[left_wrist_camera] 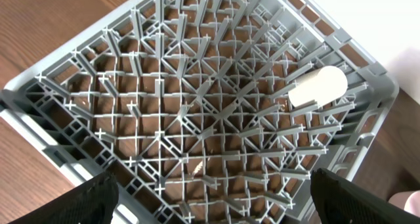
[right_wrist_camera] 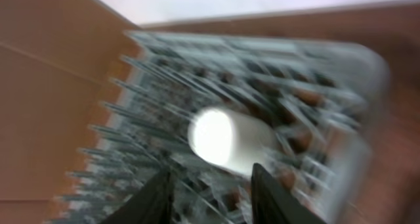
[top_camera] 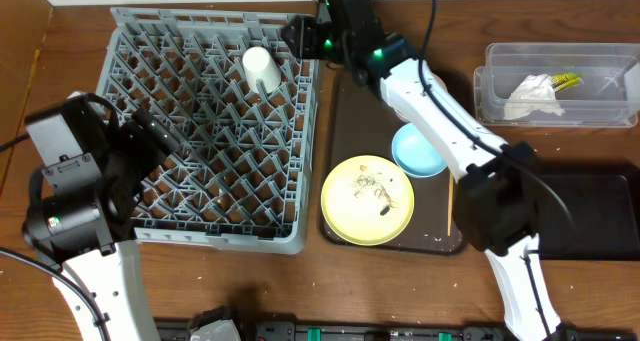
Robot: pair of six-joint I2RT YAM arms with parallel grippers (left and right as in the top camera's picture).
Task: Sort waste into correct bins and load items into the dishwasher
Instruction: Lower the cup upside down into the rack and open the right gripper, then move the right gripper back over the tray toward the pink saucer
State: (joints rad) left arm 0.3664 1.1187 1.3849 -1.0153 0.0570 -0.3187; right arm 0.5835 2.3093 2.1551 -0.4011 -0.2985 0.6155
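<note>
The grey dish rack [top_camera: 140, 51] fills the table's left half and also shows in the left wrist view [left_wrist_camera: 59, 112]. A cream cup [top_camera: 262, 69] lies on its side among the pegs near the rack's back right corner. My right gripper [top_camera: 298, 33] hovers just right of the cup; in its blurred wrist view the open fingers [right_wrist_camera: 213, 181] sit just short of the cup [right_wrist_camera: 226, 140]. My left gripper [top_camera: 150, 133] is wide open [left_wrist_camera: 211, 179] and empty over the rack's left part. The yellow plate [top_camera: 345, 216] with crumbs [top_camera: 372, 188] and the light-blue bowl [top_camera: 417, 151] sit on the brown tray.
The clear tub [top_camera: 600, 56] at the back right holds the white napkin [top_camera: 533, 96] and the snack wrapper [top_camera: 566, 79]. The black bin [top_camera: 600, 216] lies at the right, behind my right arm. The brown tray [top_camera: 345, 121] lies against the rack's right side.
</note>
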